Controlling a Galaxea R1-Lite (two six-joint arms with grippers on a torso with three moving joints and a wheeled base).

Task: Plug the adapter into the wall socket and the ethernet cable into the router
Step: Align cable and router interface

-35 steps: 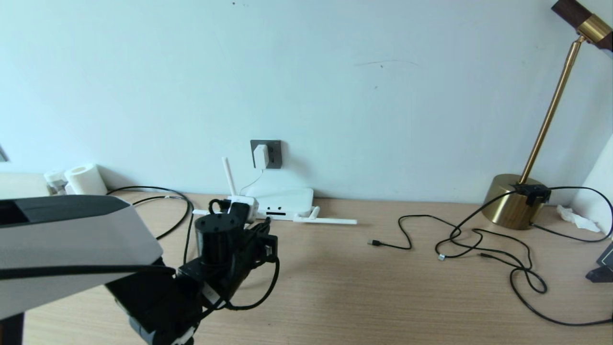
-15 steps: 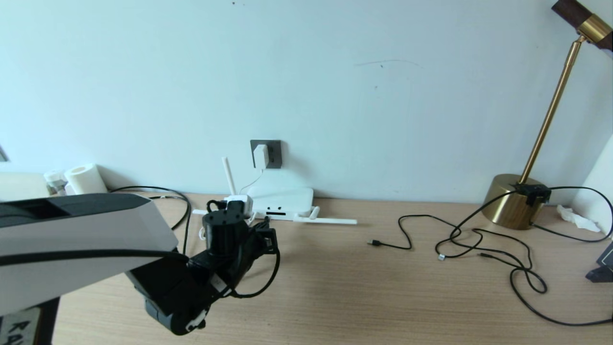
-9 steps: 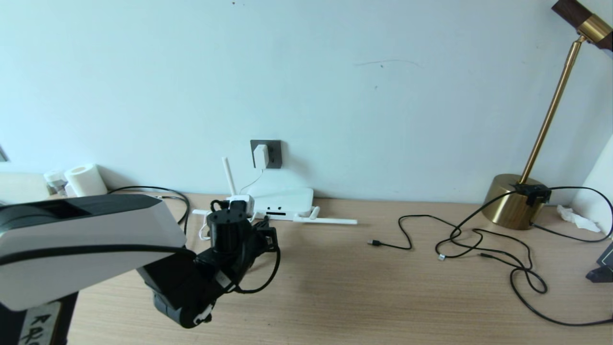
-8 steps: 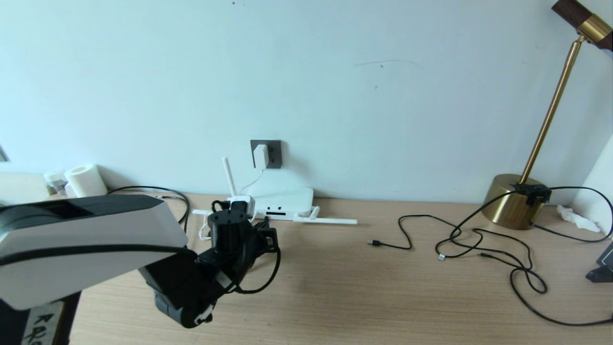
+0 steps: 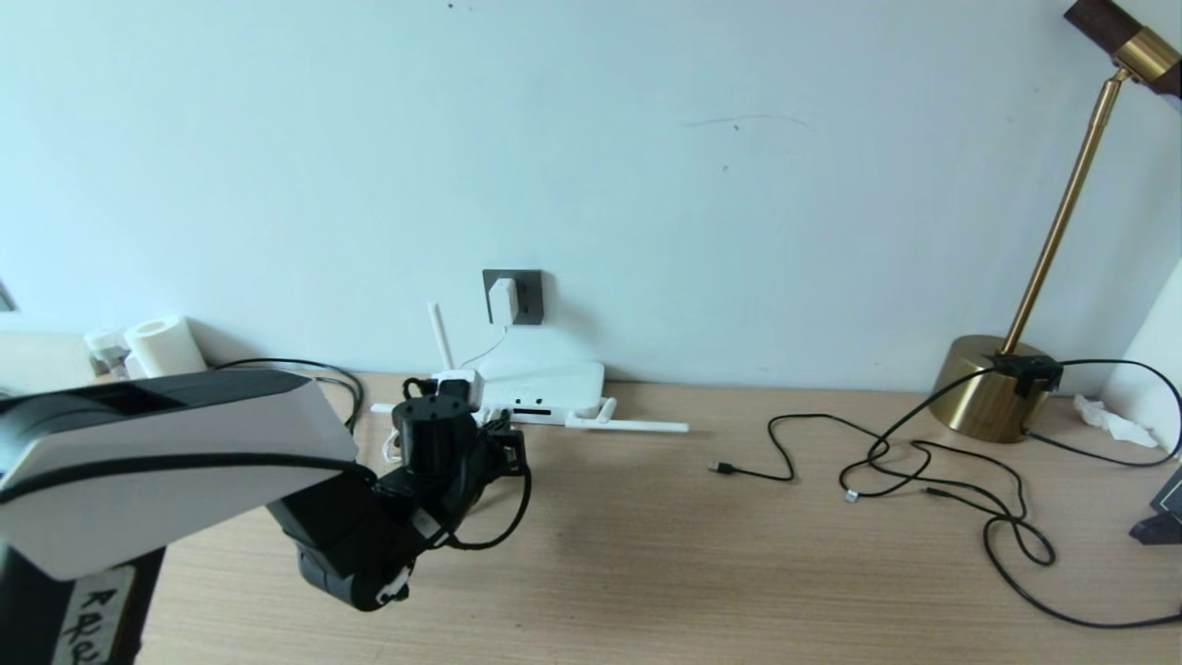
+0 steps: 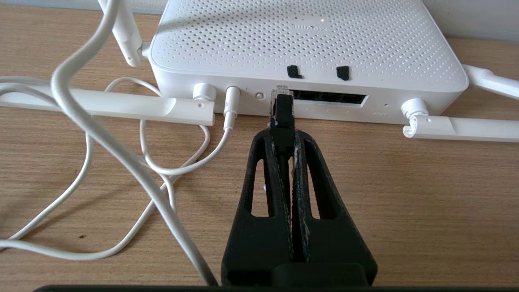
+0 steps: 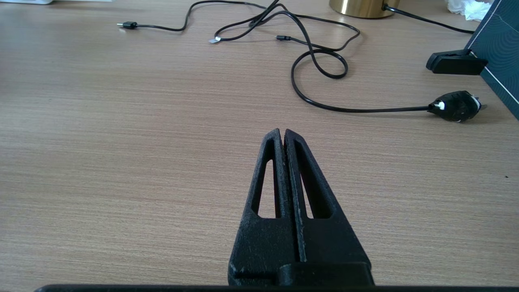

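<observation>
The white adapter (image 5: 502, 301) sits in the dark grey wall socket (image 5: 527, 297), and its thin white cord (image 6: 101, 134) runs down to the router's round jack. The white router (image 5: 554, 388) (image 6: 308, 36) lies flat against the wall. My left gripper (image 5: 503, 434) (image 6: 282, 136) is shut on the black connector of the ethernet cable (image 6: 281, 107). The connector's clear tip is at the left end of the dark port row (image 6: 330, 97). Whether it is inside a port I cannot tell. My right gripper (image 7: 282, 134) is shut and empty, low over bare table, outside the head view.
Router antennas (image 6: 109, 106) (image 6: 462, 128) lie flat on either side of my left gripper. Thin black cords (image 5: 923, 462) snake across the table's right half toward a brass lamp (image 5: 993, 388). A black plug (image 7: 456, 106) and a dark panel (image 7: 498, 44) lie at the right. A paper roll (image 5: 164, 346) stands far left.
My left arm has pushed forward toward the wall, carrying the held connector closer to the router's port edge. The right arm and everything else stayed put.
</observation>
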